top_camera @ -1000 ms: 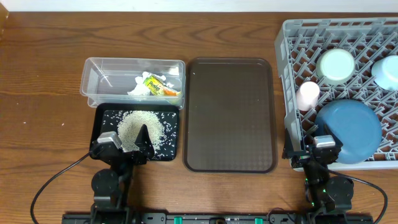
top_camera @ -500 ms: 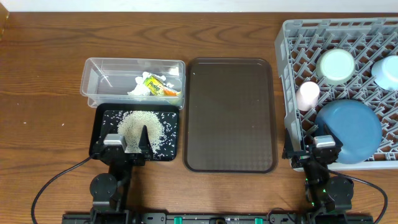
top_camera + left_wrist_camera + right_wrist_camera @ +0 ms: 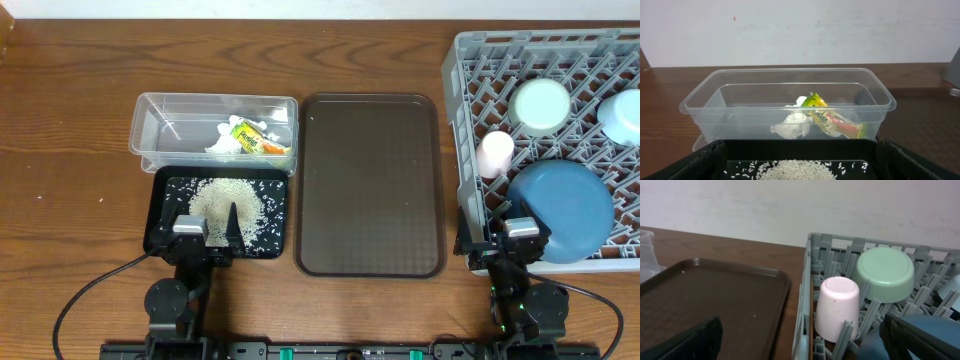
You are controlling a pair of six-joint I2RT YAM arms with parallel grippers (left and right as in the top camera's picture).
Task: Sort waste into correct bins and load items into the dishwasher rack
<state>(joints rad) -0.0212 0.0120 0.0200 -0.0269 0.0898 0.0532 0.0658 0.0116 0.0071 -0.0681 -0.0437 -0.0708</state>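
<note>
The clear tub (image 3: 160,130) holds a crumpled tissue (image 3: 222,143) and a yellow-green wrapper (image 3: 255,139); in the left wrist view the tissue (image 3: 792,126) and wrapper (image 3: 832,120) lie behind the tub wall (image 3: 705,107). In front of it, the black tray (image 3: 162,190) carries a rice pile (image 3: 225,203). My left gripper (image 3: 198,224) hangs open over the tray's near edge, above the rice (image 3: 795,171). The grey rack (image 3: 470,120) holds a blue plate (image 3: 560,210), pink cup (image 3: 495,153), mint bowl (image 3: 541,105) and light-blue bowl (image 3: 622,115). My right gripper (image 3: 505,228) is open at the rack's front left corner, empty.
A brown serving tray (image 3: 370,185) lies between the black tray and the rack. A stray white grain (image 3: 100,199) lies on the wood left of the black tray. Cables run from both grippers outward and back to the overhead view's bottom edge.
The left gripper has straightened from a slight turn. The right arm has not moved.
</note>
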